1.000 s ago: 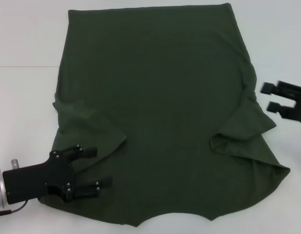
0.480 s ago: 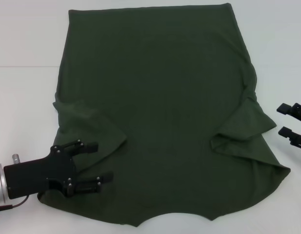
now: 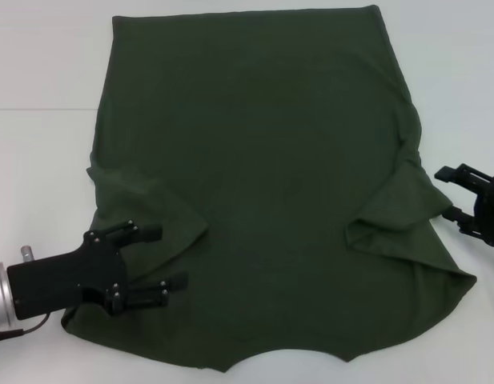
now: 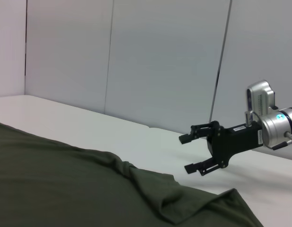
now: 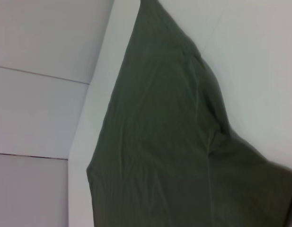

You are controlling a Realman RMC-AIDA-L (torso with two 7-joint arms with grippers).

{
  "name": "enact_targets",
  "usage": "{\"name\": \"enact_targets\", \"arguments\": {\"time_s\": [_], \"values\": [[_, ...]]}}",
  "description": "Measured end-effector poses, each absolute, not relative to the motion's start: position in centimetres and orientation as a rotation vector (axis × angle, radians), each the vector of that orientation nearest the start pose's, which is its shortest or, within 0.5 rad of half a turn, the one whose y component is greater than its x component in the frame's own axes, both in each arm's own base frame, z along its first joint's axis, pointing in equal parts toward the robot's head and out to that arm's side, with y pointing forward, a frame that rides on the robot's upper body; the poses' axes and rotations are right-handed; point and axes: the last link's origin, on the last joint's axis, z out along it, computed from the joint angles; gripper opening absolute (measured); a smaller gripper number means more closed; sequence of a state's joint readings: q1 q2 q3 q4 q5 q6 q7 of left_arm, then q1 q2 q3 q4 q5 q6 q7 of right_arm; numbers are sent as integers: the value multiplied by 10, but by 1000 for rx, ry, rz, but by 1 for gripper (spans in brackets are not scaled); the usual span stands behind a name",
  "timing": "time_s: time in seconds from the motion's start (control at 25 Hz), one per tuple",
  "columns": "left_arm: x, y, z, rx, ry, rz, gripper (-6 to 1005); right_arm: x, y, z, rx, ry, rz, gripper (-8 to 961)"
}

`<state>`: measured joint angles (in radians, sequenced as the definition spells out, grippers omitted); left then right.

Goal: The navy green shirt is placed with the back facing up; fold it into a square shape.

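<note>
The shirt (image 3: pixel 263 184) lies spread flat on the white desk (image 3: pixel 38 160), hem at the far edge, collar edge nearest the robot. Both short sleeves are folded inward over the body, leaving creased flaps at the near left and near right.

The left end effector (image 3: pixel 160 258) sits low over the near left corner of the shirt, just past the folded left sleeve. Its two fingers (image 3: pixel 142 233) stand apart, pointing toward the middle of the cloth, with nothing between them.

The right end effector (image 3: pixel 447 192) is at the shirt's right edge, beside the folded right sleeve, over bare desk and just clear of the fabric. In the left wrist view its fingers (image 4: pixel 199 129) are spread, holding nothing, raised a little above the desk.
</note>
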<state>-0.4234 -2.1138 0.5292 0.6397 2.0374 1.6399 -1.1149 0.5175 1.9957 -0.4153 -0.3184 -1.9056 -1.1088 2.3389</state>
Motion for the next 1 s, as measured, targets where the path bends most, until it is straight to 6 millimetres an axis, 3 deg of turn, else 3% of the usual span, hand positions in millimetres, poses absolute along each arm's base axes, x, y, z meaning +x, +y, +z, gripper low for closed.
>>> {"name": "enact_targets", "arguments": {"time_s": [1.0], "values": [[-292, 289, -3, -2634, -474, -772, 884, 358, 356, 5, -1378, 2147, 968, 859]]}}
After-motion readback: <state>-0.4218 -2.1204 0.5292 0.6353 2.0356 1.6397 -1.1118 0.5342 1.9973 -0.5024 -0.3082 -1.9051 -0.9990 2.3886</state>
